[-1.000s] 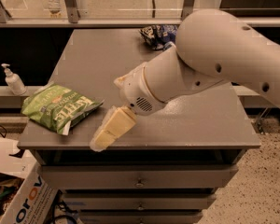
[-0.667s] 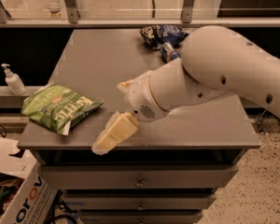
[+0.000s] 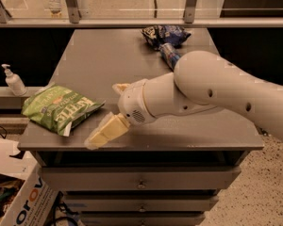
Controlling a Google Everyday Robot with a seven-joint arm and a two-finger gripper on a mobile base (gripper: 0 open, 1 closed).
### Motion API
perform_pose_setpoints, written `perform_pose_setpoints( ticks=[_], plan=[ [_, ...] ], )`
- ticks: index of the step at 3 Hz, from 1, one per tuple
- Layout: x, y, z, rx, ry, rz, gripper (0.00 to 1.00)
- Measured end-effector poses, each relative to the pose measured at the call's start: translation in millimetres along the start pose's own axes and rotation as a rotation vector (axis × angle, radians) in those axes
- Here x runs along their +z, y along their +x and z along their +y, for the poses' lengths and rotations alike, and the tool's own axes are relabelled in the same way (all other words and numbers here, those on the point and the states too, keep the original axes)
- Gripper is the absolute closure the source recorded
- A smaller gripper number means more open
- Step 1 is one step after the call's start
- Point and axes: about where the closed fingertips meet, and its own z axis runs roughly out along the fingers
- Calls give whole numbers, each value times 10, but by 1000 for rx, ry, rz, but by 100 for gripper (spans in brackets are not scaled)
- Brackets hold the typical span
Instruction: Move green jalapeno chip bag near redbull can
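The green jalapeno chip bag (image 3: 59, 108) lay flat at the left of the frame, on the front left corner of the grey counter (image 3: 99, 60), with its white lettering facing up and one sealed end pointing toward the middle of the picture. The redbull can (image 3: 170, 55) lay on its side in the upper middle of the frame, at the far side of the counter, touching a dark blue chip bag (image 3: 165, 34) just above it and well apart from the green bag.

The white arm (image 3: 217, 86) reached in from the right edge and crossed the centre of the frame. Its cream end effector (image 3: 104, 133) pointed down and left, low over the front edge of the counter, just to the right of the green bag and apparently apart from it. Nothing was seen in its hold, and it was fully open.

A pump bottle (image 3: 13, 81) stood on a ledge at the left edge of the frame. Drawer fronts (image 3: 140, 178) ran below the counter, and a cardboard box (image 3: 23, 204) sat in the lower left corner.
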Motion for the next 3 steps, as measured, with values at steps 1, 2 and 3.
perform_pose_setpoints(
  ticks=[1,2,3],
  plan=[
    [233,-146,-74,-7,3,-50,0],
    [457,-303,-21,-37,-10,-74,0],
    [669,-379,63,-48,-30,-86,0]
  ],
)
